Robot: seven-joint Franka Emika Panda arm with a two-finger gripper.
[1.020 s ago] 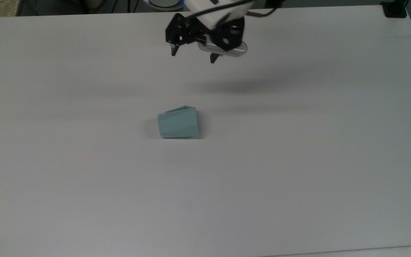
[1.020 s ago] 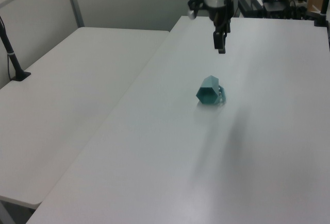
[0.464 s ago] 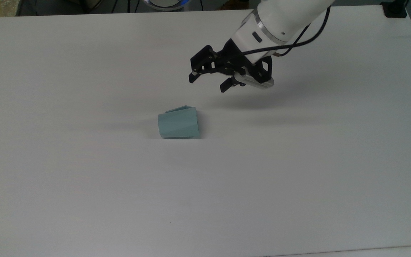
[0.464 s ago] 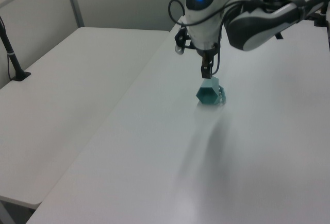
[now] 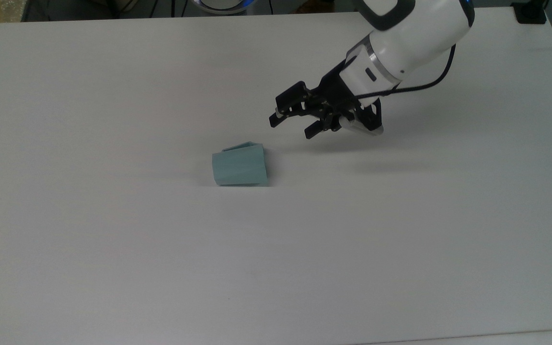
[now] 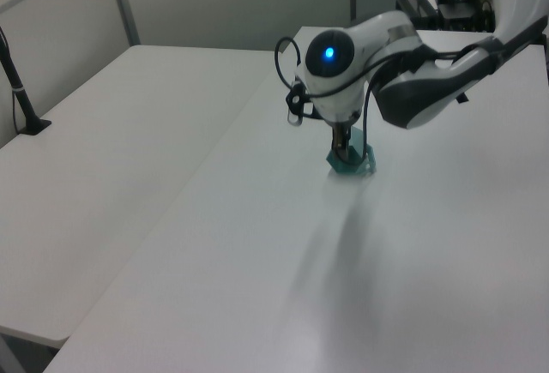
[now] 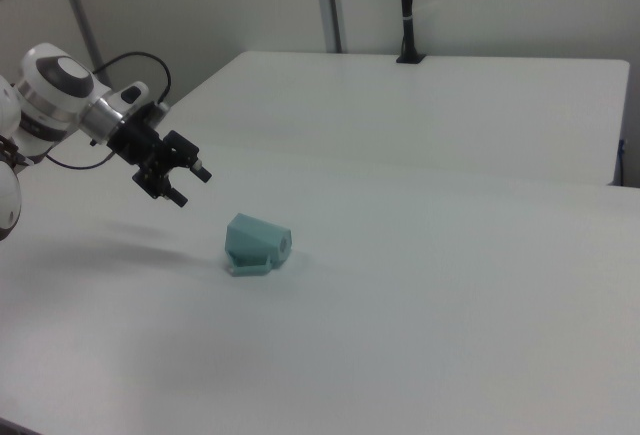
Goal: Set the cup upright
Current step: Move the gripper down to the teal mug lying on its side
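So we're looking at a big white table (image 5: 113, 249) taking up most of the top view. A second white table (image 6: 94, 159) is sitting beside it, on the left view's left of the cup, with a narrow seam between the two. A dark post (image 7: 405, 10) is standing at the far edge, well beyond the cup in the right view.

Next, the arm (image 5: 410, 28): white shell, black cable looping off the wrist, coming in from the top view's upper right of the cup. In the left view we're seeing a blue light (image 6: 327, 54) glowing on its round housing, above the cup.

The gripper (image 5: 291, 127) is black, tilted, with its tips pointing toward the cup. Its two fingers (image 5: 276, 120) are standing apart with a clear gap and nothing between them. In the top view it's sitting near the cup, up and to the top view's right, not touching. In the right view the gripper (image 7: 188, 184) is hanging to the right view's upper left of the cup, off the table surface. In the left view it's overlapping the cup, so we cannot tell the gap from there.

The cup (image 5: 239, 165) is pale teal, faceted, lying on its side near the middle of the table. In the top view the wider end is pointing to the top view's right, toward the gripper, and the narrower base to the left. In the right view the cup (image 7: 255, 241) is resting on a flat facet, its small end facing the right view's right. In the left view the cup (image 6: 353, 162) is partly hidden behind the gripper.
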